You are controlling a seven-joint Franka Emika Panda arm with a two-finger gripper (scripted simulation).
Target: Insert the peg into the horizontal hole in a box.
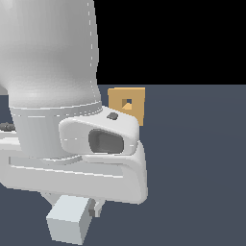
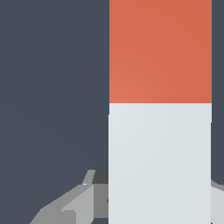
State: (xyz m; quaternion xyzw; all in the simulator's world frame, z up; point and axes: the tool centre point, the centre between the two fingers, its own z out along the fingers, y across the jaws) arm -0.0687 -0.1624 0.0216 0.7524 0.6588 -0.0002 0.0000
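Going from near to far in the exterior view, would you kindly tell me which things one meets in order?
The pale end of the peg, lowest and nearest in frame → the robot's arm and wrist housing above it → the tan box with its small square hole, farthest back on the dark floor.

Dark slate floor (image 1: pixel 202 158) under tan box (image 1: pixel 136 103).
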